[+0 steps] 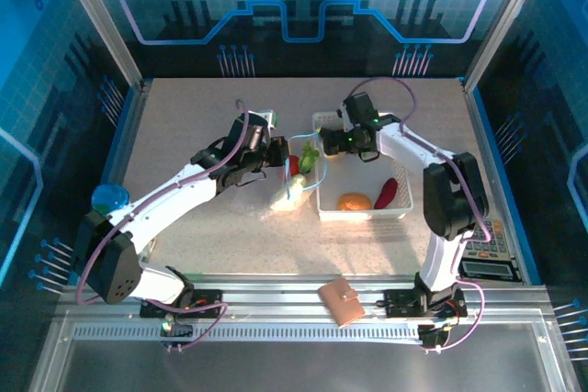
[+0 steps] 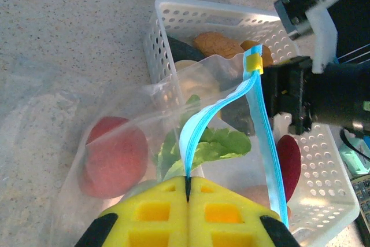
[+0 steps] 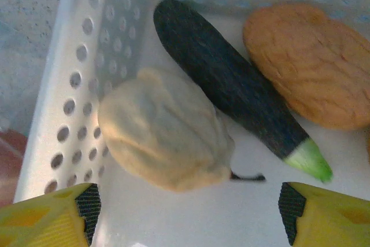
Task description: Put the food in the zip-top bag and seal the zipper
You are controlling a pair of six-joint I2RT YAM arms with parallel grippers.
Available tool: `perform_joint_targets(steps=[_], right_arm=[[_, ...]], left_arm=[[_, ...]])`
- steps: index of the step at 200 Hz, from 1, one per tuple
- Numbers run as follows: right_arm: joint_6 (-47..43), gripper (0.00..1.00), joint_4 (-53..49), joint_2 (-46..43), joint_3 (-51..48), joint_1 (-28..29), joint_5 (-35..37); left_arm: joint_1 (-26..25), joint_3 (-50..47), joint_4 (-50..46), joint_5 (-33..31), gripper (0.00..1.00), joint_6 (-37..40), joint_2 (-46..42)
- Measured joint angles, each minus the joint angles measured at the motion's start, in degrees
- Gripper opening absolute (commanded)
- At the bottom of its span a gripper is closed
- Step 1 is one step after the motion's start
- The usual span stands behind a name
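Yellow and pressed together, the left fingers (image 2: 188,195) pinch the zipper (image 2: 263,143), holding up one lip of the zip-top bag (image 2: 115,114). The bag lies just beside the basket (image 2: 173,10) with its mouth gaping towards it, and a red piece (image 2: 110,154) and a green leafy piece (image 2: 225,143) sit inside. The right fingers (image 3: 49,218) stand wide apart and empty inside the basket, over a pale piece (image 3: 165,137) touching a dark green piece (image 3: 231,91). Closing there could catch both pieces or the basket's wall, and a slipping left pinch would probably let the mouth collapse.
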Motion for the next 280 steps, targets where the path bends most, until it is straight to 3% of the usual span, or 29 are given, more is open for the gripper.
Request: perform_joint_targets(steps=[89,134,183,249,280], right_arm=[[-0.7,0.79,1.1,8.5,5.1,0.0,-5.4],[-0.9,0.61,1.1,8.7,4.9,-0.1,-6.8],[-0.9,0.59,2.3,4.0,-1.2,-0.1,-8.3],[0.6,0.61,0.6,-3.3,-9.1,-0.1,-8.7],[1.1,0.76,-0.4,-5.2,-10.3,-0.1,-8.1]], left_arm=[[0.1,0.0,-0.2,0.0,0.0,0.0,0.0],[0.2,0.0,-0.2,0.0,0.0,0.0,0.0],[0.5,0.0,-0.4,0.1,0.0,0.0,0.0],[0.5,0.0,-0.4,0.3,0.0,0.0,0.0],[0.5,0.0,-0.4,0.6,0.0,0.0,0.0]])
